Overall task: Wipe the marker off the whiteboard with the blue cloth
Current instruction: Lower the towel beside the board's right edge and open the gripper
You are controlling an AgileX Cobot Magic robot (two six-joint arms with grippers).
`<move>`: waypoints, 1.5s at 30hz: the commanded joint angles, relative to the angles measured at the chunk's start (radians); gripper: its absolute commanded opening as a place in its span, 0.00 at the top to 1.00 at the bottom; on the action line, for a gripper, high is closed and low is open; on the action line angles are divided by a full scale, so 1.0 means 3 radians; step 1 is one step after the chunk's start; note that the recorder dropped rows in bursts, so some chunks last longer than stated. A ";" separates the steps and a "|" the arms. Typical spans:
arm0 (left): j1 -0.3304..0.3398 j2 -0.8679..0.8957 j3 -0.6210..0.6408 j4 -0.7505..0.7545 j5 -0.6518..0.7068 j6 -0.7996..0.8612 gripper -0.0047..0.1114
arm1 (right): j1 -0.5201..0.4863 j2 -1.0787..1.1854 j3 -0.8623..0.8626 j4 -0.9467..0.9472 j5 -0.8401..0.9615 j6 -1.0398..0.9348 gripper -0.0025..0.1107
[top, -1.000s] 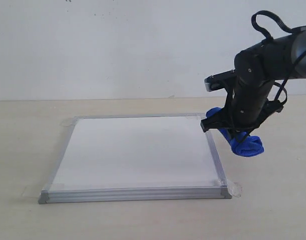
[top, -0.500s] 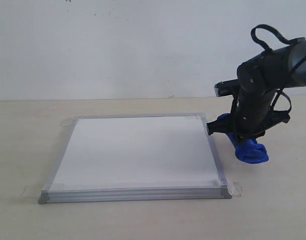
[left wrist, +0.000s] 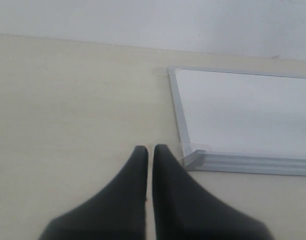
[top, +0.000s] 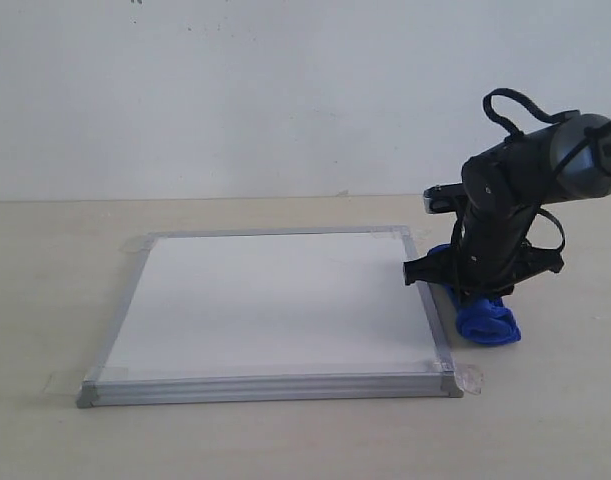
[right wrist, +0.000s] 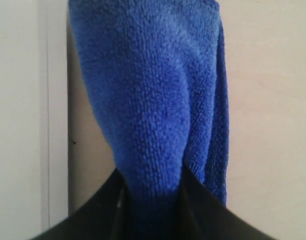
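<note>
Exterior, cloth (top: 487, 322): clamped in the right gripper (top: 470, 296), low at the table (top: 45, 280), just beside the right frame of the board (top: 275, 300).
Exterior, marker: no red line is seen; wiping is judged done.
Exterior, room: pale table, plain wall (top: 235, 90).
Left wrist, left gripper (left wrist: 149, 152): closed on nothing, parked near a board corner.
Right wrist, cloth: pinched between both fingers, with the frame beside it.
</note>
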 commanded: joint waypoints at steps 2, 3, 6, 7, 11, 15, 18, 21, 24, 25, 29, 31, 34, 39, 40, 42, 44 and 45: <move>-0.0017 -0.0007 -0.0004 -0.0030 -0.0007 -0.0026 0.93 | 0.0023 0.0016 0.0001 0.0083 -0.0024 0.0044 0.98; -0.0017 -0.0007 -0.0004 -0.0030 -0.0007 -0.0026 0.93 | 0.0022 0.0016 0.0001 0.0083 -0.0025 0.0044 0.98; -0.0017 -0.0007 -0.0004 -0.0030 -0.0007 -0.0026 0.93 | 0.0022 0.0016 0.0001 0.0090 0.0002 0.0044 0.91; -0.0017 -0.0007 -0.0004 -0.0030 -0.0007 -0.0026 0.93 | 0.0022 0.0016 0.0001 0.0090 0.0002 0.0044 0.86; -0.0017 -0.0007 -0.0004 -0.0030 -0.0007 -0.0026 0.93 | 0.0022 0.0016 0.0001 0.0090 -0.0010 0.0003 0.61; -0.0017 -0.0007 -0.0004 -0.0030 -0.0007 -0.0026 0.93 | 0.0022 0.0016 0.0001 0.0096 -0.0017 -0.0121 0.49; -0.0017 -0.0007 -0.0004 -0.0030 -0.0007 -0.0026 0.93 | 0.0022 0.0016 0.0001 0.0096 -0.0017 -0.0208 0.49; -0.0017 -0.0007 -0.0004 -0.0030 -0.0007 -0.0026 0.93 | 0.0022 0.0016 0.0001 0.0096 -0.0032 -0.0207 0.49; -0.0017 -0.0007 -0.0004 -0.0030 -0.0007 -0.0026 0.93 | 0.0022 -0.0024 0.0001 0.0096 -0.0073 -0.0244 0.49; -0.0017 -0.0007 -0.0004 -0.0030 -0.0007 -0.0026 0.93 | 0.0022 -0.0042 0.0001 0.0096 -0.0073 -0.0268 0.49; -0.0017 -0.0007 -0.0004 -0.0030 -0.0007 -0.0026 0.93 | 0.0022 -0.0180 0.0001 0.0089 -0.0087 -0.0329 0.49; -0.0017 -0.0007 -0.0004 -0.0030 -0.0007 -0.0026 0.93 | 0.0022 -0.0244 0.0001 0.0059 -0.0103 -0.0329 0.49; -0.0017 -0.0007 -0.0004 -0.0030 -0.0007 -0.0026 0.93 | 0.0022 -0.0300 0.0001 -0.0011 -0.0150 -0.0329 0.49; -0.0017 -0.0007 -0.0004 -0.0030 -0.0007 -0.0026 0.93 | 0.0022 -0.0285 0.0001 -0.0011 -0.0149 -0.0329 0.78; -0.0017 -0.0007 -0.0004 -0.0030 -0.0007 -0.0026 0.93 | 0.0022 -0.0259 0.0019 -0.0011 -0.0142 -0.0334 0.87; -0.0017 -0.0007 -0.0004 -0.0030 -0.0007 -0.0026 0.93 | 0.0022 -0.0229 0.0063 -0.0019 -0.0174 -0.0328 0.98; -0.0017 -0.0007 -0.0004 -0.0030 -0.0007 -0.0026 0.93 | 0.0022 -0.0175 0.0094 -0.0019 -0.0212 -0.0328 0.98; -0.0017 -0.0007 -0.0004 -0.0030 -0.0007 -0.0026 0.93 | 0.0022 -0.0152 0.0097 -0.0019 -0.0220 -0.0328 0.98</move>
